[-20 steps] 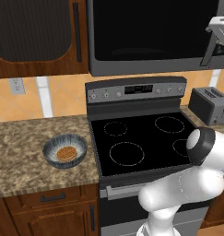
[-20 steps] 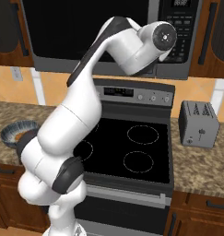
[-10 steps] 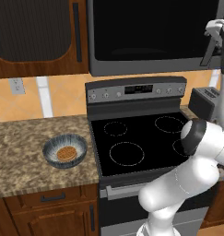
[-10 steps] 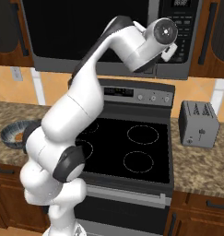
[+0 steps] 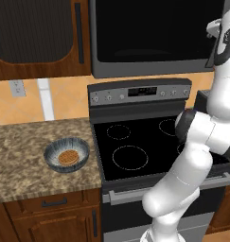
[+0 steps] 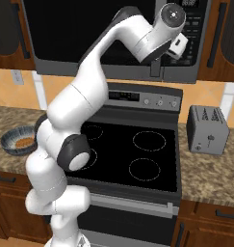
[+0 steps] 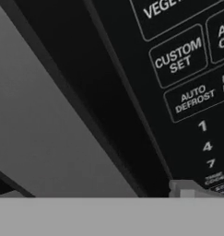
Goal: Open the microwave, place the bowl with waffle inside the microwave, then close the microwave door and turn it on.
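Blue-grey bowl [image 5: 66, 154] on granite counter [image 5: 22, 160], waffle [image 5: 67, 157] inside, microwave door [image 5: 154, 30] shut

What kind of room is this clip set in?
A home-style kitchen, rendered: a black stove under a wall microwave, granite counter with wood cabinets, and a toaster beside the stove.
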Available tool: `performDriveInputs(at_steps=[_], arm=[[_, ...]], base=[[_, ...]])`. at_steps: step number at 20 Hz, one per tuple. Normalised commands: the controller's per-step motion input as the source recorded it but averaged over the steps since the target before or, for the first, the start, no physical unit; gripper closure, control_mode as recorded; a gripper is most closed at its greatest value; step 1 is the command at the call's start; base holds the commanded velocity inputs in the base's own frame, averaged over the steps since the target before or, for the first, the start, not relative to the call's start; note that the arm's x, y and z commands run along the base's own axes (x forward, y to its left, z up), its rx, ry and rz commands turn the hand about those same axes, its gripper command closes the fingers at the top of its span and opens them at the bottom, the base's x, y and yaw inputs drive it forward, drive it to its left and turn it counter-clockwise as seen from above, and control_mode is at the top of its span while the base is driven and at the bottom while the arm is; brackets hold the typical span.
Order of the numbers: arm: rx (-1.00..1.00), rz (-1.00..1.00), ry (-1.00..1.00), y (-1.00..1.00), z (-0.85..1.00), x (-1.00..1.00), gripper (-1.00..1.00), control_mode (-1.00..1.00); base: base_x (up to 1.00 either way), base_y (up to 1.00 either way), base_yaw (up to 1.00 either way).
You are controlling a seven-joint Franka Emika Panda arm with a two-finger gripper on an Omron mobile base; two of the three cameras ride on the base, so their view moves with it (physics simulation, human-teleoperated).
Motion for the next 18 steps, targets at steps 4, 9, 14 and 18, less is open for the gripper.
performDriveInputs(at_steps=[4,9,14,18], arm=[[0.06,0.19,-0.02,-0.04,-0.35,0.86,-1.00,-1.00],[0.07,0.09,-0.07,0.27,-0.57,0.29,1.00,-1.00],[0.01,-0.02,-0.15,0.80,-0.98,-0.77,1.00,-1.00],[0.00,-0.27,-0.22,0.89,-0.49,-1.00,1.00,-1.00]], base=[[0.00,0.00,0.00],[0.00,0.00,0.00],[0.00,0.00,0.00],[0.00,0.00,0.00]])
